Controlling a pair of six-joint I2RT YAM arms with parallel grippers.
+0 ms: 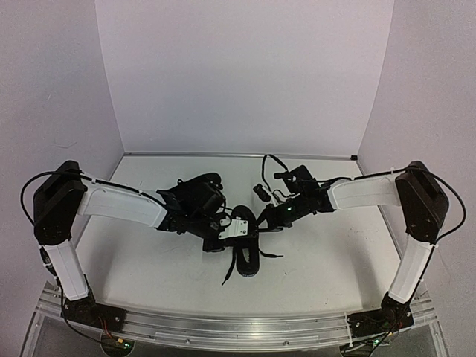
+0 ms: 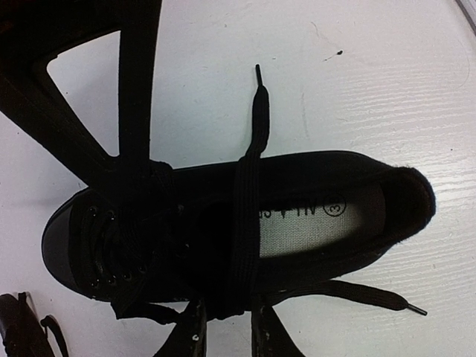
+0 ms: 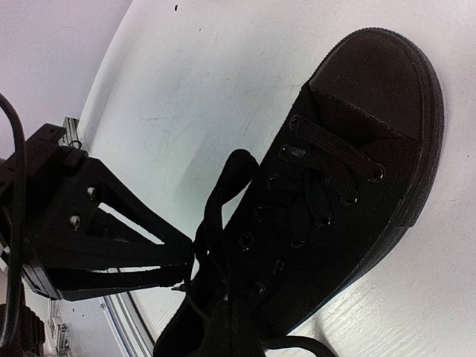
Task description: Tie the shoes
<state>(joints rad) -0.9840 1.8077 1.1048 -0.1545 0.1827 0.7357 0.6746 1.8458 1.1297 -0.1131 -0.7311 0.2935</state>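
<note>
White walls close in a white table [image 1: 335, 245], and one shoe [image 1: 246, 260] lies at its middle, just in front of where the two arms meet. In the top view its long axis runs 12 to 6; the loose lace ends trail off toward 5 and 7, so the heel probably points to 6. A second shoe lies behind the left arm.

From the left wrist the shoe runs toe at 9, heel at 3, with a lace [image 2: 249, 193] drawn straight across the opening from 12 to 6. The left gripper [image 3: 186, 264] sits at the 6 end of that strand, beside the eyelets, with its jaws nipped on the lace.

The right gripper [image 2: 137, 182] comes down from 11 onto the tongue, jaws together. Whether a strand is caught between them cannot be told.

Both arms reach inward, elbows out, wrists bent down over the shoe, tips nearly touching. The next cross or loop looks to turn on that taut strand lying square to the shoe's axis. The left is already on it and the right is nearest the knot point.
</note>
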